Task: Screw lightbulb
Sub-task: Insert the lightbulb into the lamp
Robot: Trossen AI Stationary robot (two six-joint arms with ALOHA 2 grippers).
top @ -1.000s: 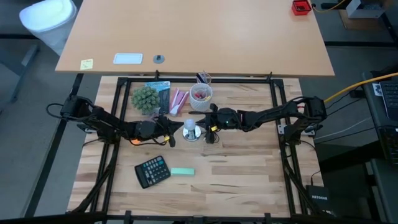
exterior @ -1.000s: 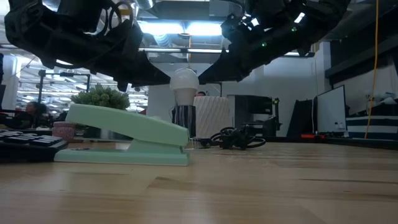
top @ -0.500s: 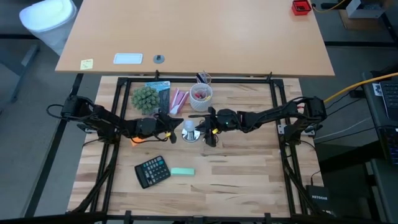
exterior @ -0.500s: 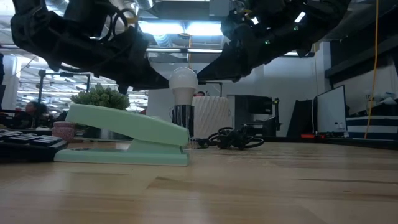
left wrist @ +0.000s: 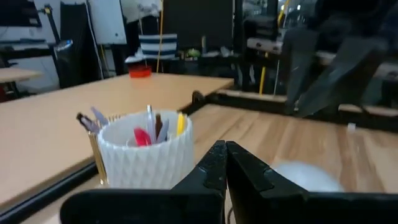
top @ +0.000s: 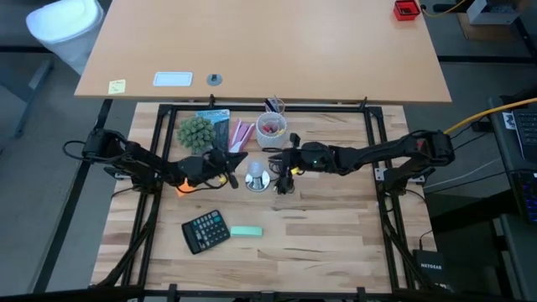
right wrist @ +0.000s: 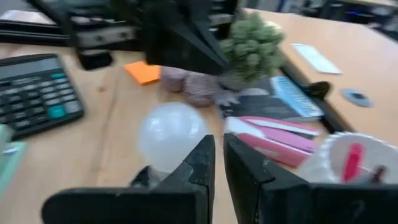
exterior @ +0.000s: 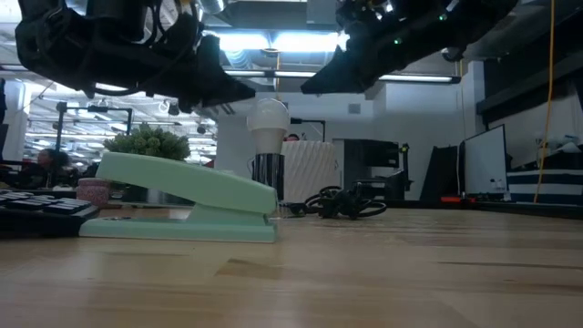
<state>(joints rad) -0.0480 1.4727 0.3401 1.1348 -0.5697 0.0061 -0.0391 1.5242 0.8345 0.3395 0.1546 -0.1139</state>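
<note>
The lightbulb (top: 255, 170) (exterior: 269, 117), small, pale and round, stands upright with its neck in a shiny socket (exterior: 270, 178) on a silver disc base (top: 258, 182) at mid-table. My left gripper (top: 236, 165) (exterior: 248, 92) (left wrist: 225, 152) hovers left of and above the bulb, fingers shut on nothing. My right gripper (top: 280, 165) (exterior: 307, 88) (right wrist: 219, 149) hovers right of and above it, its fingers shut to a thin slit, empty. In the right wrist view the bulb (right wrist: 171, 134) shows beyond those fingers. Neither gripper touches the bulb.
A white cup of pens (top: 271, 130) (left wrist: 146, 149) and a small green plant (top: 195, 132) stand behind the bulb. A calculator (top: 205, 231) and a mint stapler (top: 246, 231) (exterior: 182, 196) lie nearer the front edge. A black cord (exterior: 346, 202) coils right of the base.
Both grippers have risen from beside the bulb's top and now stand clear above it; the right one has also drawn back a little toward the table's right, and the left one has tipped upward. The bulb has stayed upright in its socket.
</note>
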